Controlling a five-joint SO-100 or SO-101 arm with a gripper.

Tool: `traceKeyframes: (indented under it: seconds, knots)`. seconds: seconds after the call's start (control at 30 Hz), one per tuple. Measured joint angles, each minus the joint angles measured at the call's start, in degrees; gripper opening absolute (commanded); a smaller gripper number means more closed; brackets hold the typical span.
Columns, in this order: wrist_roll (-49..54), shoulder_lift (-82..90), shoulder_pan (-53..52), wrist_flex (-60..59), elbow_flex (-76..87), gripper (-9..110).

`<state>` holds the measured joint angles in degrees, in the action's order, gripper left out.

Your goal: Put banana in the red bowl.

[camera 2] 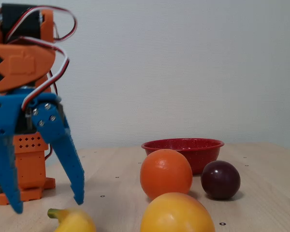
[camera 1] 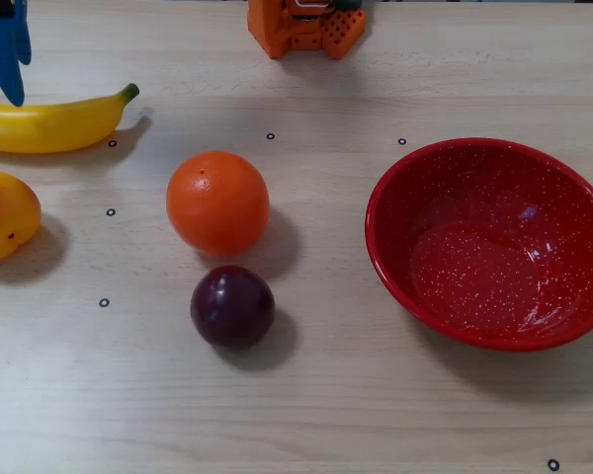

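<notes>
The yellow banana point(camera 1: 49, 124) lies on the table at the far left of the overhead view, green stem tip pointing right. In the fixed view only its stem end point(camera 2: 73, 220) shows at the bottom edge. My blue gripper point(camera 2: 48, 203) is open and empty, its two fingers pointing down just above the banana, not touching it. In the overhead view the gripper point(camera 1: 8, 79) shows at the top left corner, partly cut off by the frame. The red speckled bowl point(camera 1: 395, 197) stands empty at the right, and at the back in the fixed view point(camera 2: 183, 151).
An orange point(camera 1: 217, 202) and a dark plum point(camera 1: 232, 306) sit between banana and bowl. A round yellow-orange fruit point(camera 1: 5, 215) lies just in front of the banana. The orange arm base point(camera 1: 306, 28) stands at the table's far edge.
</notes>
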<state>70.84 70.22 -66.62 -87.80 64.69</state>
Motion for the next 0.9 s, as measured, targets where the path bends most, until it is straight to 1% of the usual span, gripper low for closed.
traceKeyframes:
  seconds: [0.13, 0.33, 0.9]
  knots:
    - [2.72, -1.85, -0.09, 0.09, 0.0, 31]
    - [3.78, -5.89, 0.18, 1.23, -0.18, 33]
    - [3.87, -11.69, 0.09, 9.58, -2.46, 39]
